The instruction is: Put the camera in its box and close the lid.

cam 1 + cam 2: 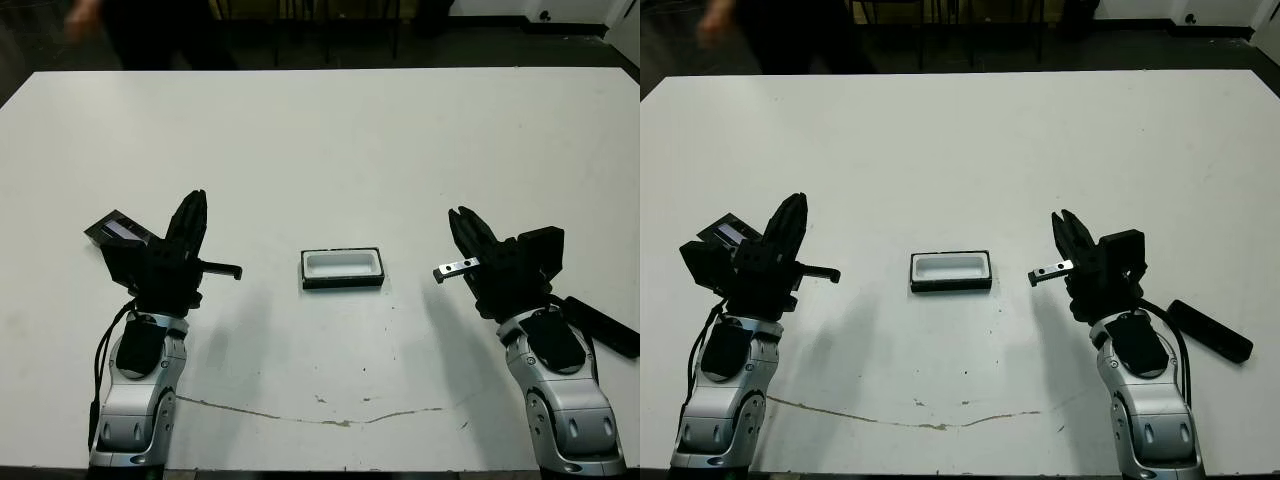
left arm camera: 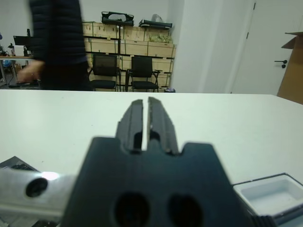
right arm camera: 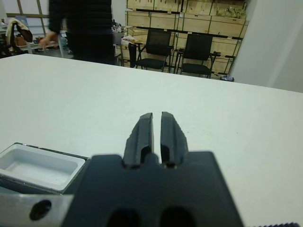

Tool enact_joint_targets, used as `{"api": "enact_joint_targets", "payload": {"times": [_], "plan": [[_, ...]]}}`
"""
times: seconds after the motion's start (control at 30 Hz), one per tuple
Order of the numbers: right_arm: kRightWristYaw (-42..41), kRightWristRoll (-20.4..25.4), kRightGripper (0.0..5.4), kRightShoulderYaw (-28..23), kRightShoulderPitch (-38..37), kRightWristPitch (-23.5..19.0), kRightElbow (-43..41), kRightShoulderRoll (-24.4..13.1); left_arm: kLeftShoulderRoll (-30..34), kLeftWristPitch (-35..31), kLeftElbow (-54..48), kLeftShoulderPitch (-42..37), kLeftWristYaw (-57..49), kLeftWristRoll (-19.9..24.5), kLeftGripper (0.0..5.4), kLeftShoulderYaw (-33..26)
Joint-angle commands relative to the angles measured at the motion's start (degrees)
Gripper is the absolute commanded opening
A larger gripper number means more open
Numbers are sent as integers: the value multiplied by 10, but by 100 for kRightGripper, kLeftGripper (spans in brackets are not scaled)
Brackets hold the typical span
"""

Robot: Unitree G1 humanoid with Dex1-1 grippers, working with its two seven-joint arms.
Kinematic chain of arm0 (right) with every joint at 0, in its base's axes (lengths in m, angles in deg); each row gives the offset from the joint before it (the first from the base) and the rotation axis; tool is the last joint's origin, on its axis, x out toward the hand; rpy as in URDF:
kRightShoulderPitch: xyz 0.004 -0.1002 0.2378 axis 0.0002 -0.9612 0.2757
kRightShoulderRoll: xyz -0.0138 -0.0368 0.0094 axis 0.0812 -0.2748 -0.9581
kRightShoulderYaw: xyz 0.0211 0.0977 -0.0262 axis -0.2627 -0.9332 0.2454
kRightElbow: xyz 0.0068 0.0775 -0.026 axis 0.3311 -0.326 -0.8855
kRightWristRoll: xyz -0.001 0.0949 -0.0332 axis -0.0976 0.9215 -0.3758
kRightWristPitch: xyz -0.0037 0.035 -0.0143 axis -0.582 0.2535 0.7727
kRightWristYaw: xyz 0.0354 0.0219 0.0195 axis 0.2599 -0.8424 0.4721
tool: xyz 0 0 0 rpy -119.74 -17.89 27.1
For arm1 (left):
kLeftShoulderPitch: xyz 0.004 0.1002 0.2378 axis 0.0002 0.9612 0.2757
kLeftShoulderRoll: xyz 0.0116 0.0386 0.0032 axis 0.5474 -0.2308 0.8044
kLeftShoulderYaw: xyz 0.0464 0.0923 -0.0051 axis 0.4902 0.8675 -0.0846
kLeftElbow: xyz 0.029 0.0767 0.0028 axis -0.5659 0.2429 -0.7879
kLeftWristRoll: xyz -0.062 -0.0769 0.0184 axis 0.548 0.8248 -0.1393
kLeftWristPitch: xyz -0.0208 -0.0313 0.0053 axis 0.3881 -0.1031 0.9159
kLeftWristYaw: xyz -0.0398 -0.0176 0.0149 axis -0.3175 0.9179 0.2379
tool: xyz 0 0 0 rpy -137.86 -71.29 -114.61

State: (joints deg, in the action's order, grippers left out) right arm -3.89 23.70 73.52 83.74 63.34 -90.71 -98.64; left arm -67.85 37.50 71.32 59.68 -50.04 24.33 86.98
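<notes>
White lining shows inside the small shallow black-rimmed rectangular box (image 1: 343, 267), which sits open and empty near the middle of the white table (image 1: 330, 140), with nothing touching it.

To the box's left, well apart from it, the left gripper (image 1: 190, 217) hovers above the tabletop with its two black fingers pressed almost together; the left wrist view shows only a thin slit between them, and nothing is held. Farther left of the box, just behind that gripper's body, lies the flat black rectangular lid (image 1: 117, 230), its shiny grey strip facing up; the gripper partly hides it.

To the box's right, also well apart, the right gripper (image 1: 1065, 222) hangs over the table, its black fingers likewise drawn close with a narrow gap and holding nothing. Beyond that arm, farther right of the box and nearer the table's front edge, the slim black bar-shaped camera (image 1: 1209, 330) lies flat on the surface at a slant.

Across the table from the box, a person in dark clothing (image 3: 87, 28) stands, with black chairs (image 3: 157, 51) and stacked cartons behind.
</notes>
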Motion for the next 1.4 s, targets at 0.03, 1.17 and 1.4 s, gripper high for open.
{"api": "enact_joint_targets", "payload": {"times": [0.03, 1.17, 1.4], "plan": [[2, 3, 0, -4, -3, -14, 1, -4, 3, -4, 6, 10, 0, -3, 2, -3], [-349, 166, 0, -311, -49, 34, 132, -350, 8, -18, -5, 13, 1, 4, 2, -11], [-480, 160, 0, -362, -107, 49, 256, -454, 12, -18, -7, 11, 2, 0, 2, -15]]}}
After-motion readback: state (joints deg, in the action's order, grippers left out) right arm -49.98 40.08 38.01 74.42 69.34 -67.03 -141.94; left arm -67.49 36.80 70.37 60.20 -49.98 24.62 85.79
